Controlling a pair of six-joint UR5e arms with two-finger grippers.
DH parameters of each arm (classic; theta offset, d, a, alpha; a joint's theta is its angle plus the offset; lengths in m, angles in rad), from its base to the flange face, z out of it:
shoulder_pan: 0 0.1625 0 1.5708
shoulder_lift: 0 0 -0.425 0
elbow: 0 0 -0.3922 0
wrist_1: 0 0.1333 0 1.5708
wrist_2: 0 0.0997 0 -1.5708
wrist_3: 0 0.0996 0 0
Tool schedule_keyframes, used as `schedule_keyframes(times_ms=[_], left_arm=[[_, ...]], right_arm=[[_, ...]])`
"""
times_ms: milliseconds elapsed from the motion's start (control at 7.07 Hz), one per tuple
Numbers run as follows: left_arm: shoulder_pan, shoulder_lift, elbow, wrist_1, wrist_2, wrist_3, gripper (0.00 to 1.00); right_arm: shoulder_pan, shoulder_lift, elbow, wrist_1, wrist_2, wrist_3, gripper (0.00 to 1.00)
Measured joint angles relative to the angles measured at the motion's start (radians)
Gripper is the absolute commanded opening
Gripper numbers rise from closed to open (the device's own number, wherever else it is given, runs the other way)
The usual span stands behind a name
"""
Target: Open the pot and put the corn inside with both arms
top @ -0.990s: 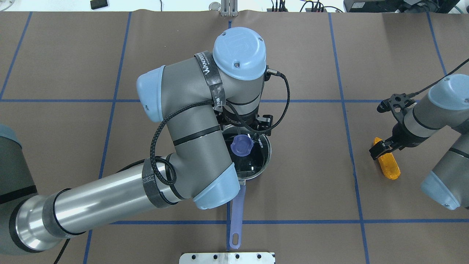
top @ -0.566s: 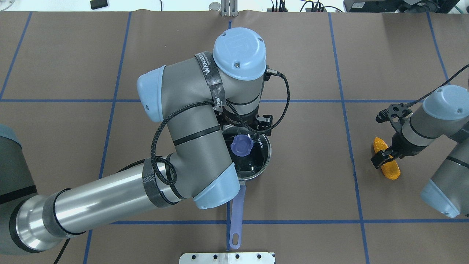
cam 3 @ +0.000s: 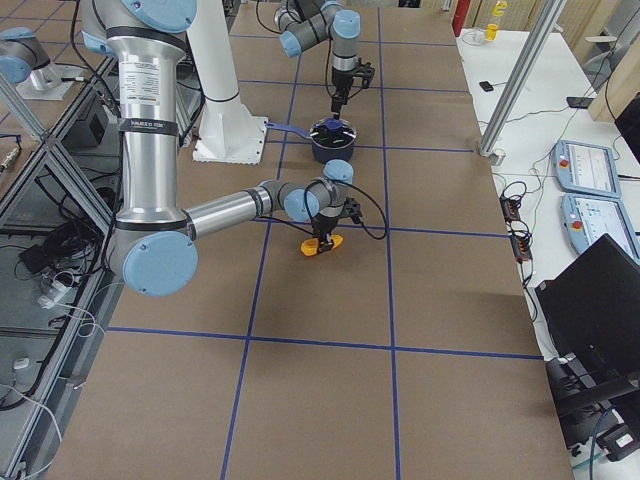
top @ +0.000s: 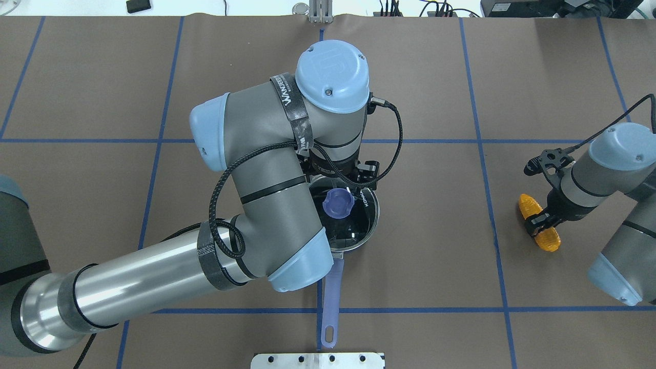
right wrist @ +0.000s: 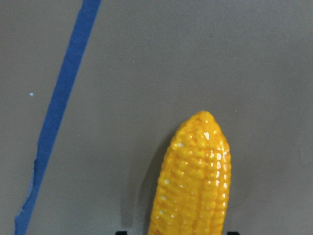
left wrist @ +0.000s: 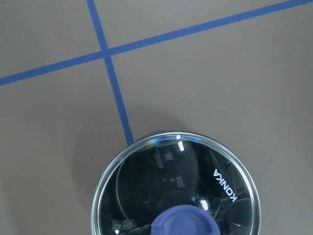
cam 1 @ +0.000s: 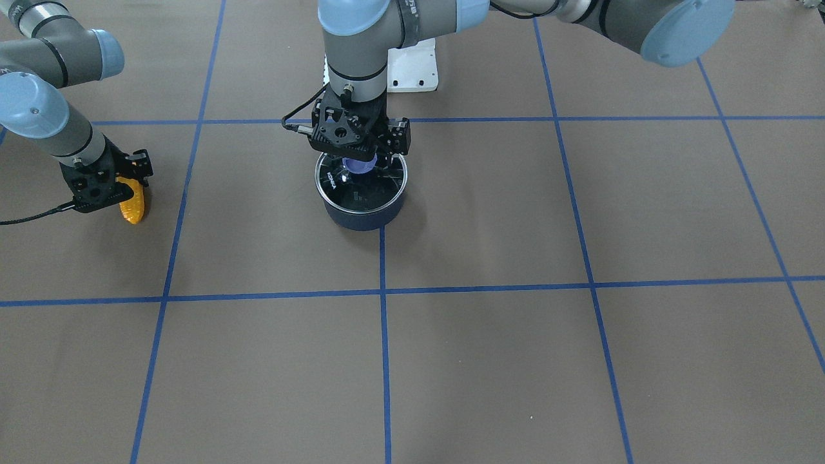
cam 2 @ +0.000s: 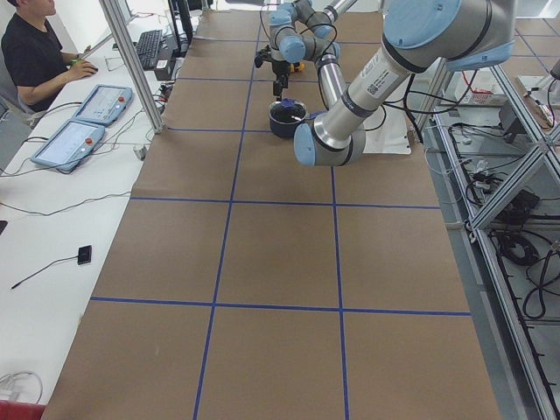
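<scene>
The dark navy pot (cam 1: 364, 214) stands mid-table with its glass lid (top: 360, 221) on. Its purple-blue handle (top: 332, 292) points toward my base. My left gripper (cam 1: 359, 158) hangs straight over the lid's purple-blue knob (top: 335, 202). Its jaws look open, one on each side of the knob. The knob (left wrist: 186, 223) sits at the bottom edge of the left wrist view. The orange-yellow corn (top: 548, 240) lies on the mat at my right. My right gripper (top: 539, 223) is closing and straddles the corn's middle. The corn (right wrist: 195, 176) fills the lower centre of the right wrist view.
Blue tape lines divide the brown mat into squares. A metal base plate (top: 318, 360) lies at the near edge by the handle's end. My left forearm (top: 154, 277) crosses the left half of the table. An operator (cam 2: 35, 52) sits beyond the far side.
My right gripper has moved down and toward my base until it spans the corn's middle. My left wrist has shifted only slightly over the lid. The pot and the lid have not moved.
</scene>
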Motion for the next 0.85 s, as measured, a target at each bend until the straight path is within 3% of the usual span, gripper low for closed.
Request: schedule_keyframes(times_ms=[424,848], left_arm=[[0.003,0.001,0.010,-0.014,0.000,0.001,0.98],[0.011,0.002,0.082,-0.118,-0.010,0.001,0.98]], right_arm=[[0.005,0.016,0.006,-0.003,0.005,-0.001,0.29],[0.052,0.046,0.004,-0.013,0.026,-0.001,0.28]])
